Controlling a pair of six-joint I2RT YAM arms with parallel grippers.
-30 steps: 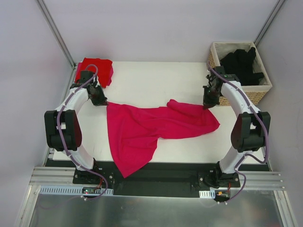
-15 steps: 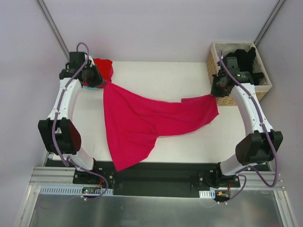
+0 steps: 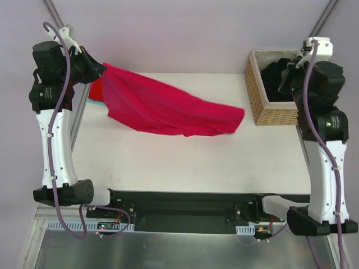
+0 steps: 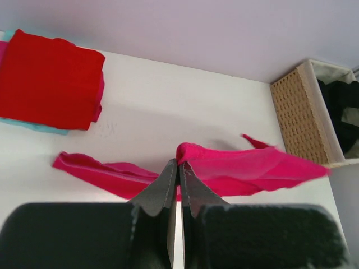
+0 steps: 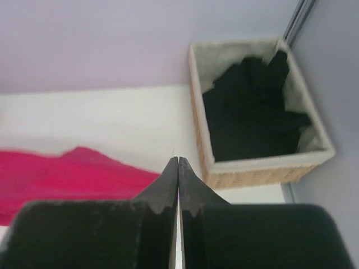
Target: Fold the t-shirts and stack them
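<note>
The left arm stands tall at the far-left corner, and the left end effector [image 4: 179, 163] is pinched tight on a fold of the magenta t-shirt [image 3: 168, 109]. From that grip the shirt runs down and to the right in a long, bunched band over the far half of the tabletop [image 3: 168, 162]. Its right end stops short of the wicker basket [image 3: 269, 112]. Whether its lower edge rests on the surface or hangs just above it is not clear.

The right arm is raised too, near the basket. The right end effector [image 5: 178, 161] has its fingers pressed together with nothing between them, well apart from the magenta cloth.

A folded red t-shirt [image 4: 50, 78] lies at the far-left corner of the tabletop on top of a teal cloth [image 4: 33, 125] whose edge peeks out beneath it. In the overhead view the lifted shirt mostly hides it. The black t-shirts [image 5: 252, 106] sit heaped inside the basket at the far right.
</note>
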